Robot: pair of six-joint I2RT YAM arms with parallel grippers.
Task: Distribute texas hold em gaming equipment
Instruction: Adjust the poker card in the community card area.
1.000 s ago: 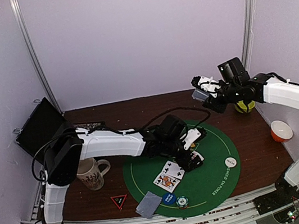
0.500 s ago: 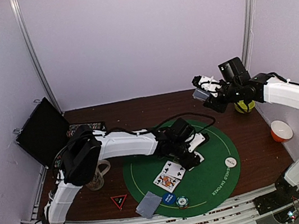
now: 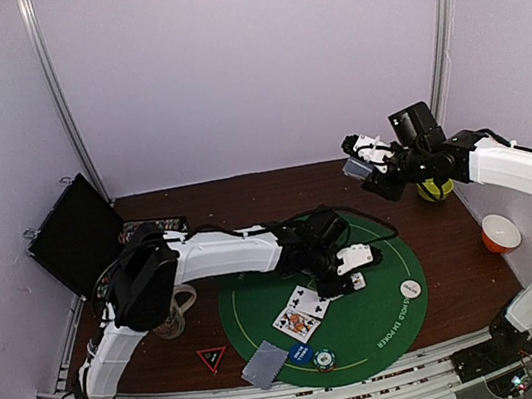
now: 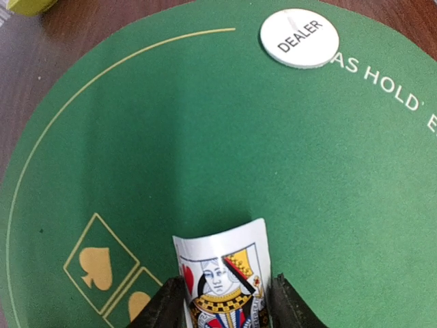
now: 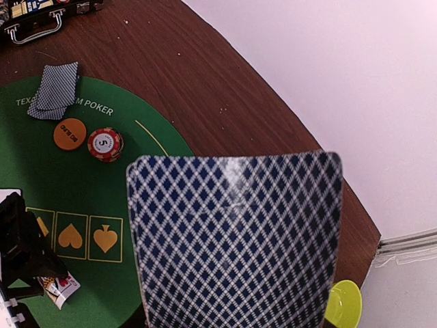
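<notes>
My left gripper point(image 4: 225, 295) is shut on a queen of hearts card point(image 4: 222, 263), which bows between the fingers just above the green mat point(image 4: 205, 123). In the top view this gripper point(image 3: 355, 266) is at the mat's middle. My right gripper point(image 3: 364, 168) hangs high at the back right, shut on a deck of diamond-backed cards point(image 5: 235, 239). On the mat lie face-up cards point(image 3: 301, 313), face-down cards point(image 3: 265, 364), a blue button point(image 3: 301, 354), a teal-white chip stack point(image 3: 324, 358) and the white dealer button point(image 3: 411, 289). At the far side are a red-white chip stack point(image 5: 104, 144), an orange button point(image 5: 69, 133) and a face-down pair point(image 5: 56, 91).
A patterned mug point(image 3: 166, 316) stands left of the mat beside a red triangle marker point(image 3: 212, 358). An open black case point(image 3: 73, 230) sits at the back left. A yellow bowl point(image 3: 436, 189) and an orange bowl point(image 3: 500, 232) stand at the right.
My left gripper's jaws have closed onto the queen card, and that arm has shifted slightly right over the mat. The right arm and its deck have not moved.
</notes>
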